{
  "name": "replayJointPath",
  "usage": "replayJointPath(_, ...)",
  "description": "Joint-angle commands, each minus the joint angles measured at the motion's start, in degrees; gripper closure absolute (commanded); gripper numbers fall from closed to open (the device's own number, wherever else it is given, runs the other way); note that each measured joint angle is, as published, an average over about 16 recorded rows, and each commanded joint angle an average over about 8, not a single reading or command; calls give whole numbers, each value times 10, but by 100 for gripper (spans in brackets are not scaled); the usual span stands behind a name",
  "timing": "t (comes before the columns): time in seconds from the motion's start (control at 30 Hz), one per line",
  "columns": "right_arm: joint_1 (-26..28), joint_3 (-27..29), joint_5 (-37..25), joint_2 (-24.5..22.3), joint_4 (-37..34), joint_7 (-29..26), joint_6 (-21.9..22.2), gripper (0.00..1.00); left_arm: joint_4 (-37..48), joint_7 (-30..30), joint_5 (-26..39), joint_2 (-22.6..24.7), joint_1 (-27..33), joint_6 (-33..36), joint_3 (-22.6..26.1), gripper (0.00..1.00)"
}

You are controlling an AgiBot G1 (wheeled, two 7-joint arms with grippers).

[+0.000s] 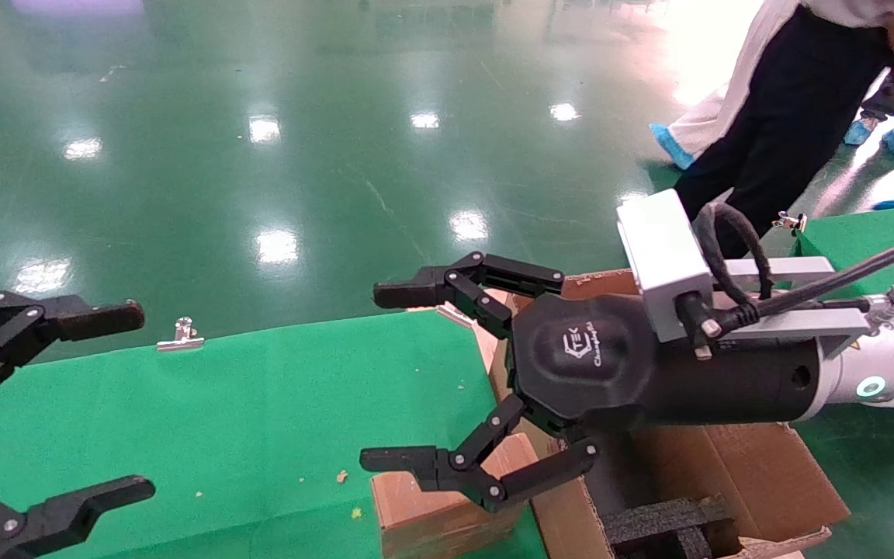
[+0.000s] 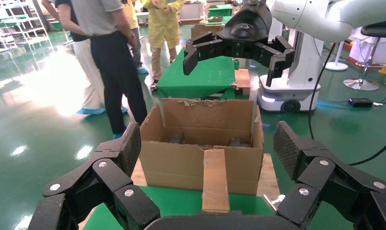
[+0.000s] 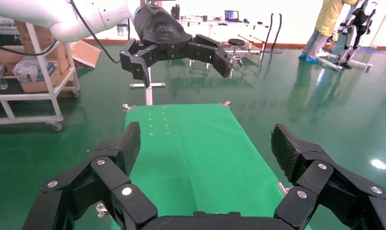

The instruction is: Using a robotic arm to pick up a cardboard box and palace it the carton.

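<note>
The white robotic arm's gripper, my right gripper (image 1: 379,376), hangs open above the table's right end, with nothing between its fingers. Just below its lower finger stands the small brown cardboard box (image 1: 431,520), set on edge against the carton's (image 1: 757,473) outer wall. The left wrist view shows the cardboard box (image 2: 215,177) leaning upright on the carton (image 2: 176,163), with the right gripper (image 2: 233,67) high over both. Black foam blocks (image 1: 664,524) lie inside the carton. My left gripper (image 1: 139,402) stays open at the far left.
A green cloth covers the table (image 1: 245,419), held by a metal clip (image 1: 181,335) at its far edge. A person (image 1: 773,116) in black trousers stands on the glossy green floor beyond the carton. A second green table (image 1: 874,233) lies at right.
</note>
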State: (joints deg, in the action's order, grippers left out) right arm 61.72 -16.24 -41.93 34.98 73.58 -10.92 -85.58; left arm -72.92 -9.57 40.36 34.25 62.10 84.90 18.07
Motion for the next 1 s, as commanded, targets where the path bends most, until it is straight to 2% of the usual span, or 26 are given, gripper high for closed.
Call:
replayJointPath(0.03,0,0,0,0,0,0,0,0,0,0,0,0,0,0,0,0)
replayJointPath(0.37,0,0,0,0,0,0,0,0,0,0,0,0,0,0,0,0)
replayJointPath(0.4,0,0,0,0,0,0,0,0,0,0,0,0,0,0,0,3)
replayJointPath(0.43,0,0,0,0,0,0,0,0,0,0,0,0,0,0,0,10)
replayJointPath(0.63,0,0,0,0,0,0,0,0,0,0,0,0,0,0,0,85)
replayJointPath(0.67,0,0,0,0,0,0,0,0,0,0,0,0,0,0,0,95)
replayJointPath(0.7,0,0,0,0,0,0,0,0,0,0,0,0,0,0,0,100)
replayJointPath(1.0,9,-7,-19,-9,5,-5,-8,0,0,0,0,0,0,0,0,100)
